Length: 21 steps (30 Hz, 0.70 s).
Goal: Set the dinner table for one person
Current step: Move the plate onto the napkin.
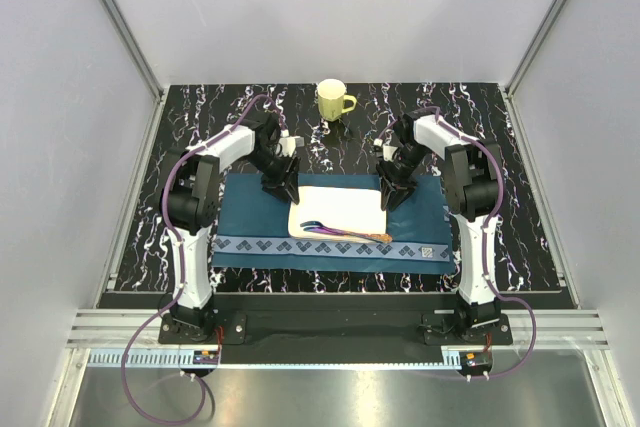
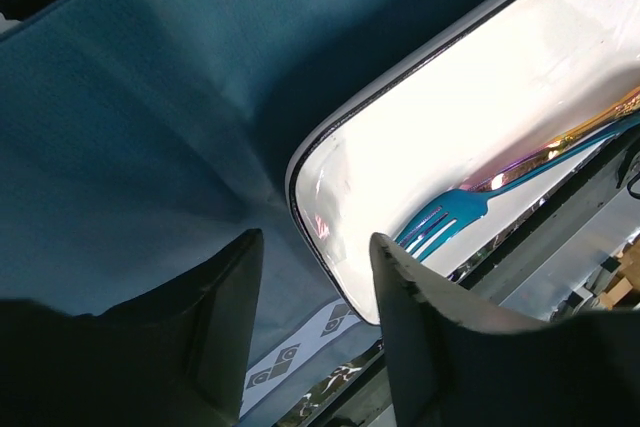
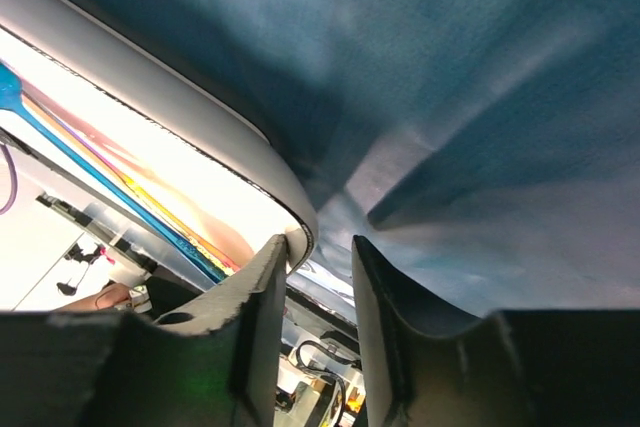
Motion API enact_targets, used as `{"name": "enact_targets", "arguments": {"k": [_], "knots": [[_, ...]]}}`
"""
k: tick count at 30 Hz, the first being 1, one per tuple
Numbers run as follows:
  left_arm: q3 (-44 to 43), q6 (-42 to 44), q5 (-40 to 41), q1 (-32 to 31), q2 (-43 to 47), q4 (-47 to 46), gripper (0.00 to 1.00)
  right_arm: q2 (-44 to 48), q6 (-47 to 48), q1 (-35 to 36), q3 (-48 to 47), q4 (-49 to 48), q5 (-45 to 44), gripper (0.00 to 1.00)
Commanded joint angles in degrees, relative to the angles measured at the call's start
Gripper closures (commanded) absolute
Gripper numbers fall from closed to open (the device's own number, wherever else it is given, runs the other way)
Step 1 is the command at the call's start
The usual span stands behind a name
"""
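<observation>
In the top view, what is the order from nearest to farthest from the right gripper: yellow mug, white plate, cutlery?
1. White plate, beside the right gripper.
2. Cutlery, along the plate's near edge.
3. Yellow mug, far beyond the plate.

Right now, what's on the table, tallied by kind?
mug: 1
plate: 1
placemat: 1
cutlery: 2 that I can make out, lying overlapped on the plate; possibly more
Total: 5
</observation>
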State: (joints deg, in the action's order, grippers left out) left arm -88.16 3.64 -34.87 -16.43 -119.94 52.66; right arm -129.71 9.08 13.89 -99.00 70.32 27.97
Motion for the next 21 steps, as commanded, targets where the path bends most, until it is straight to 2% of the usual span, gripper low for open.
{"name": "enact_targets", "arguments": {"k": [1,2,3,5,7,13,17,21], "knots": [[-1.14,0.84,-0.11,0.08,2.69,-0.81,0.54,1.92,0.15,-0.36,-2.25,-2.39,-1.87,0.63],[-1.31,0.76,-0.11,0.08,2.52,-0.9,0.62,1.74,0.06,-0.35,-2.25,-2.39,-1.69,0.63],[-1.31,0.76,-0.19,0.16,2.26,-0.9,0.63,1.65,0.06,-0.35,-2.51,-2.39,-1.25,0.64],[-1.49,0.76,-0.11,0.16,2.17,-0.81,0.62,1.48,0.06,-0.35,-2.69,-2.38,-0.98,0.65],[-1.58,0.67,-0.02,0.17,2.25,-0.9,0.54,1.39,0.15,-0.27,-2.95,-2.12,-0.46,0.65],[-1.58,0.75,0.07,0.08,2.17,-0.9,0.57,0.86,0.58,0.61,-2.95,-1.95,1.12,0.71],[-1.49,0.84,-0.02,0.08,2.17,-0.81,0.59,0.42,0.76,1.75,-2.95,-2.03,1.92,0.79],[-1.49,0.76,0.16,0.08,2.08,-0.81,0.67,-0.1,0.94,2.46,-3.04,-2.21,2.36,0.88]]}}
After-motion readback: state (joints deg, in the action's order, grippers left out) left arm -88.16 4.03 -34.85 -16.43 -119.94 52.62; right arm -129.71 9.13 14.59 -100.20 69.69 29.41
